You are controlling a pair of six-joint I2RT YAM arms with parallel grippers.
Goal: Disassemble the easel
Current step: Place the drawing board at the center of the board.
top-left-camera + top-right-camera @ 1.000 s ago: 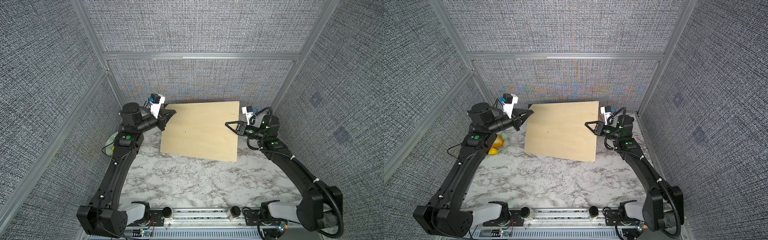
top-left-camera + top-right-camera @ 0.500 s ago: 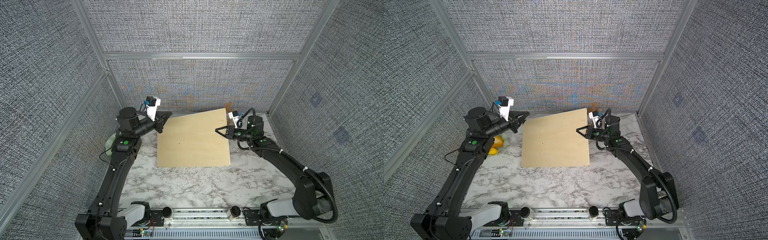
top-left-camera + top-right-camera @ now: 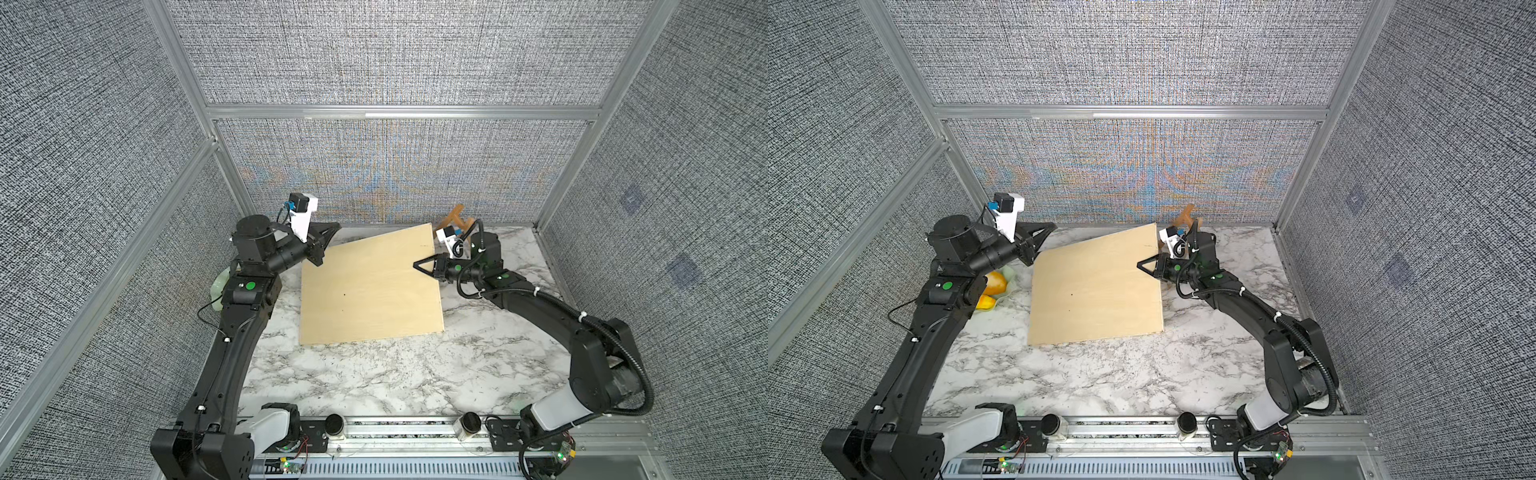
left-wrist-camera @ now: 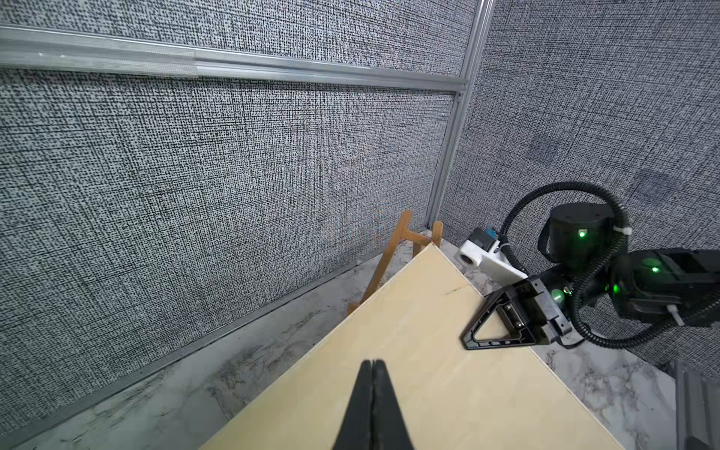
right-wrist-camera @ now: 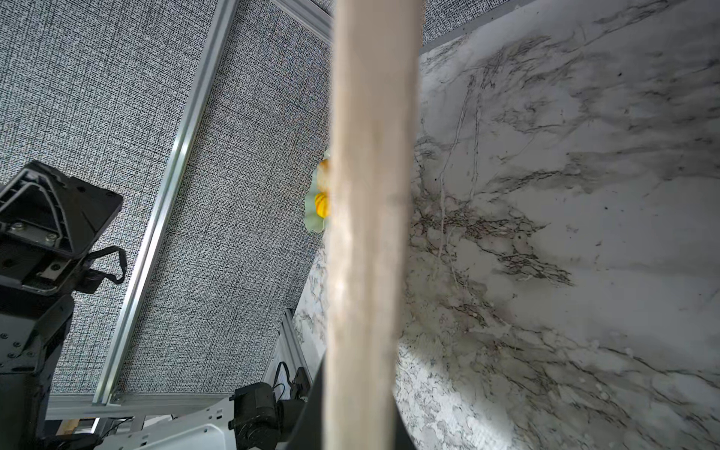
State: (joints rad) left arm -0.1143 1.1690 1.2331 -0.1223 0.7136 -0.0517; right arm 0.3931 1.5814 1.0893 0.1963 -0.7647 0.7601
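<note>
Plywood bd (image 3: 370, 291) lower now — easel (image 3: 454, 214) visible

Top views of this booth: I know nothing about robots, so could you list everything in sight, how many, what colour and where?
easel: one, orange-brown, standing in the far right corner behind the board.
plywood board: one, pale tan, mid-table, tilted.
fruit-like pieces: two, yellow-orange, left side by the left arm.
dish: one, pale green, holding those pieces.
table: one, white-grey marble.
right arm: black, like the left.
left fingers: black, shut, at the board's far left corner.
right fingers: black, shut on the board's right edge.
</note>
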